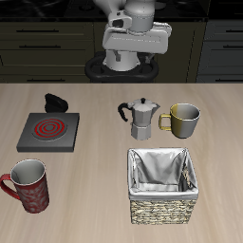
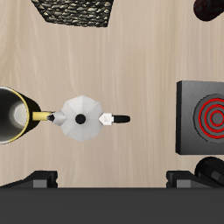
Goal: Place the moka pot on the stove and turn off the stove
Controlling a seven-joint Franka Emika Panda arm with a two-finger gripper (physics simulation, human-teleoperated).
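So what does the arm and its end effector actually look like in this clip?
The arm is glossy white with rounded, segmented links and grey joint seams. The end effector has a wide, pale grey boxy body above a dark base. In the wrist view its fingers appear black and blocky. No cables or markings are visible.

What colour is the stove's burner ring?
Red, a spiral on the dark-grey stove; clearest in the exterior view.
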